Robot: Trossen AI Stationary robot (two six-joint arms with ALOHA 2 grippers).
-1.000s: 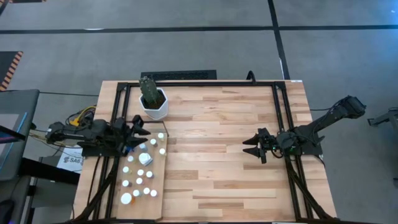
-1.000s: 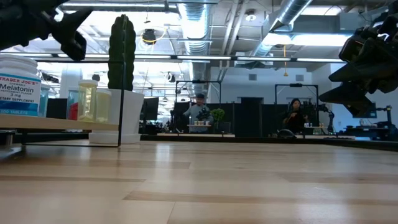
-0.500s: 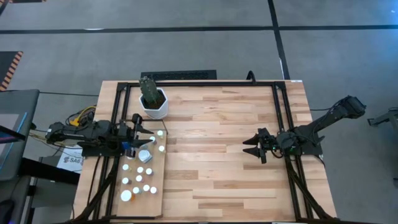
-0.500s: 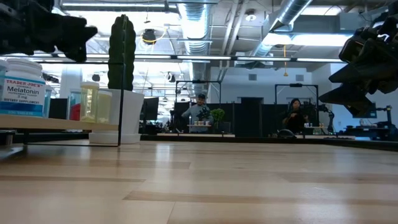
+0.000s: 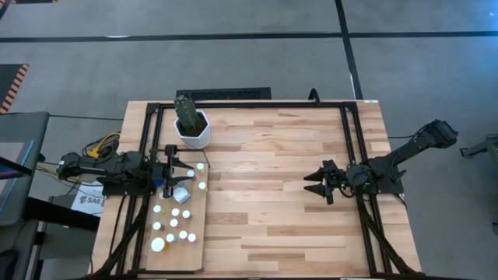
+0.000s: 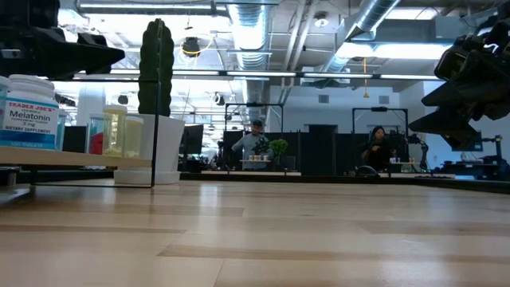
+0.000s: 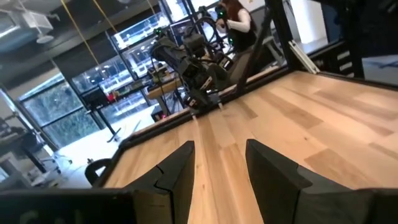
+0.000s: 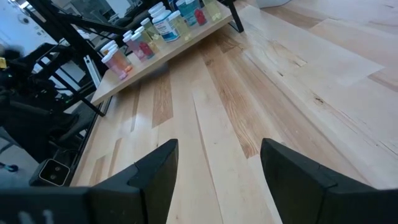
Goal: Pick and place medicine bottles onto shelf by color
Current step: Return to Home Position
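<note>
The shelf [image 5: 195,243] is a pale board along the table's left side, raised on a dark leg [image 6: 153,171]. Several medicine bottles [image 5: 174,225] stand on it on their bases, white caps up. Among them are a white Melatonin bottle [image 6: 29,115] and a yellowish one [image 6: 111,127]. The right wrist view shows the row of bottles [image 8: 163,25] on the shelf [image 8: 168,48]. My left gripper [image 5: 177,174] hovers open and level above the shelf's far end [image 6: 88,56], with nothing between its fingers [image 7: 217,152]. My right gripper [image 5: 313,184] waits open at the table's right [image 8: 214,149].
A cactus in a white hexagonal pot [image 5: 192,128] stands at the far left, just beyond the shelf [image 6: 155,104]. Black frame rails [image 5: 354,155] run along the table's edges. The middle of the tabletop [image 5: 257,187] is bare wood. People sit in the room behind [image 6: 256,143].
My left gripper has rolled about its own pointing line, come level and sunk a little above the shelf's far end. Its fingers have stayed open and empty. The right arm has kept still.
</note>
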